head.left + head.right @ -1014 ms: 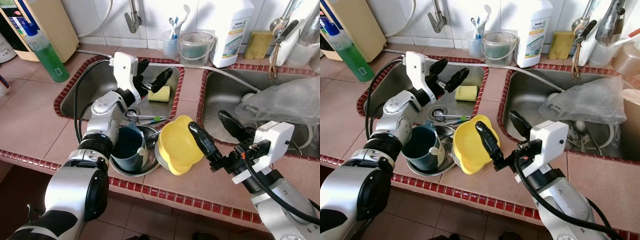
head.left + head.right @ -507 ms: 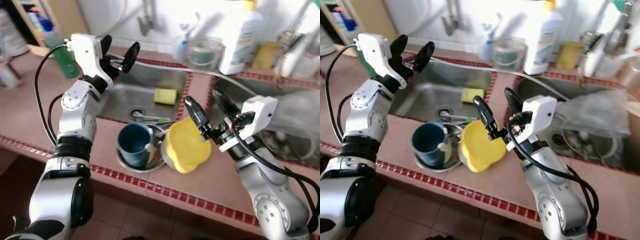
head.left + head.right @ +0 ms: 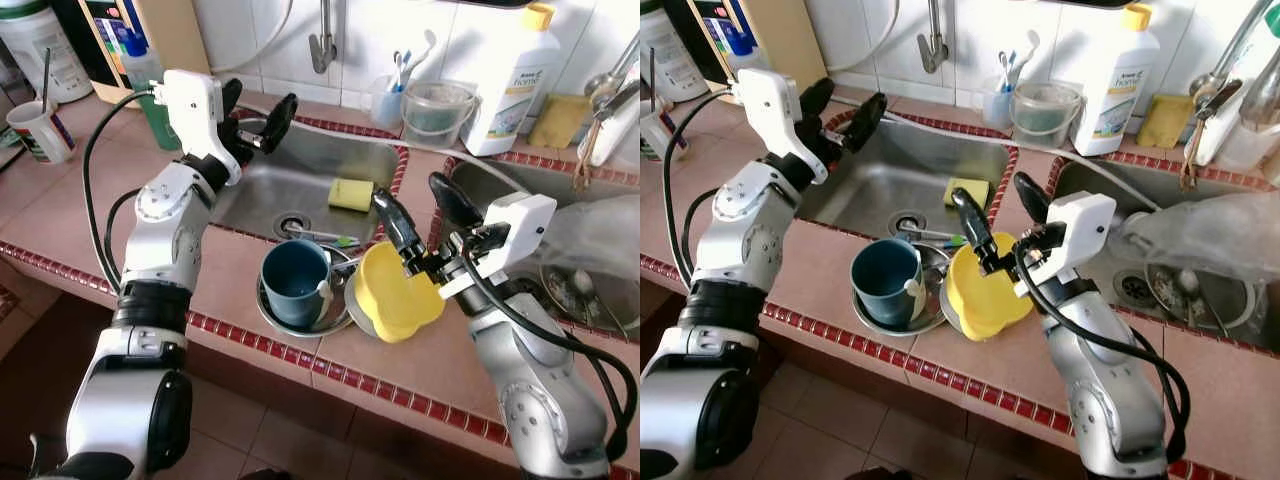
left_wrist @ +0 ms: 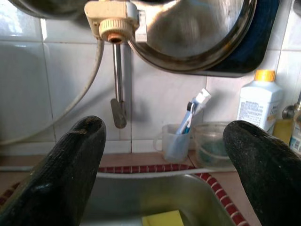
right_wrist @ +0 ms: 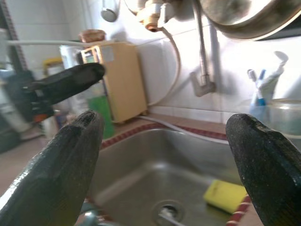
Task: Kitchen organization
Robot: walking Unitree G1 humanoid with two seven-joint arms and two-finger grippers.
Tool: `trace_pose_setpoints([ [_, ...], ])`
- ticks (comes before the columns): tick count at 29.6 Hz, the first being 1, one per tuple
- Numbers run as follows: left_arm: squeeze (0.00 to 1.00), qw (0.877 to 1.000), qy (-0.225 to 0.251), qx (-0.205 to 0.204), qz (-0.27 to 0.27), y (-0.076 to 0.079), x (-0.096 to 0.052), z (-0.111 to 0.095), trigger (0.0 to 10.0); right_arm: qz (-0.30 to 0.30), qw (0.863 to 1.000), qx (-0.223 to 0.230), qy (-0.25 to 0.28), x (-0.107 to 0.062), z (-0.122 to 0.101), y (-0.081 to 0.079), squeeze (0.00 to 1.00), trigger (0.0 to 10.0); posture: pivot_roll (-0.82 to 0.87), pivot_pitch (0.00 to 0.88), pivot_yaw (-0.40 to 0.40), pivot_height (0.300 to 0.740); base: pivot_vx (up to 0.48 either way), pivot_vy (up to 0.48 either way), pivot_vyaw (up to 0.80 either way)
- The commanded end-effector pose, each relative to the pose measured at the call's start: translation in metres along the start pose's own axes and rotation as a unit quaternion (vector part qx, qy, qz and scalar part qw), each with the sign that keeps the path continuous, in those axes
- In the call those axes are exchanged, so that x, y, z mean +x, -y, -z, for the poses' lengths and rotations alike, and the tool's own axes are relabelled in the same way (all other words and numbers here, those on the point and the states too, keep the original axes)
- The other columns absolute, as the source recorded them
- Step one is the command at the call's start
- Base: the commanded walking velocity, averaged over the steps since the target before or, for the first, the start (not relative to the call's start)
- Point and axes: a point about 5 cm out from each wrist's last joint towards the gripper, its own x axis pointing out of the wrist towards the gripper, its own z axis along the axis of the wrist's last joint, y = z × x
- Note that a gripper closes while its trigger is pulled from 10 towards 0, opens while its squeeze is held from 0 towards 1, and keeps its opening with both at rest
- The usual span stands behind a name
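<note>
Yellow bowl leans on the desk beside the steel dish holding the blue mug, and since a second ago my left pincer has lifted from the sink, my right pincer risen above the bowl, both spread and empty, so nothing is gripped yet.

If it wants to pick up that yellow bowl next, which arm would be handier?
Probably the right: its open end effector hovers just above the yellow bowl. The left end effector is raised over the sink's far corner, farther away.
</note>
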Motion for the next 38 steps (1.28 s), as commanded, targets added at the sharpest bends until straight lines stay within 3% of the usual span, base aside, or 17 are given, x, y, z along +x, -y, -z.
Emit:
trace_pose_setpoints([
  [1,0.00,1.000,-0.005,0.008,-0.001,0.002,0.001,-0.001,10.0,0.012,1.000,-0.006,0.012,0.003,-0.003,0.004,0.00,10.0,-0.07,0.086,0.042,0.740,0.000,0.000,0.00],
  [9,0.00,1.000,-0.011,0.021,-0.015,0.001,0.004,-0.009,10.0,0.012,1.000,-0.019,0.021,0.013,-0.004,0.005,0.00,10.0,-0.05,0.078,0.029,0.740,0.000,0.000,0.00],
  [13,0.00,0.998,-0.010,0.036,-0.044,-0.007,-0.008,-0.010,10.0,0.023,0.999,-0.035,0.019,0.014,-0.002,0.007,0.00,10.0,-0.07,0.069,0.032,0.740,0.000,0.000,0.00],
  [19,0.00,0.994,-0.006,0.026,-0.105,-0.014,-0.035,-0.008,10.0,0.048,0.998,-0.049,0.015,0.012,0.003,0.009,0.00,10.0,-0.07,0.056,0.031,0.740,0.000,0.000,0.00],
  [23,0.00,0.992,-0.011,0.013,-0.124,-0.009,-0.048,-0.003,10.0,0.058,0.997,-0.056,0.016,0.014,0.006,0.006,0.00,10.0,-0.07,0.047,0.029,0.740,0.000,0.000,0.00],
  [30,0.00,0.991,-0.043,0.043,-0.115,-0.001,-0.067,0.002,10.0,0.064,0.996,-0.067,0.012,0.015,0.010,0.005,0.00,10.0,-0.08,0.028,0.029,0.740,0.000,0.000,0.00],
  [38,0.00,0.988,-0.069,0.023,-0.138,0.011,-0.082,0.015,10.0,0.085,0.993,-0.076,0.009,0.011,0.014,0.012,0.00,10.0,-0.07,0.018,0.024,0.740,0.000,0.000,0.00],
])
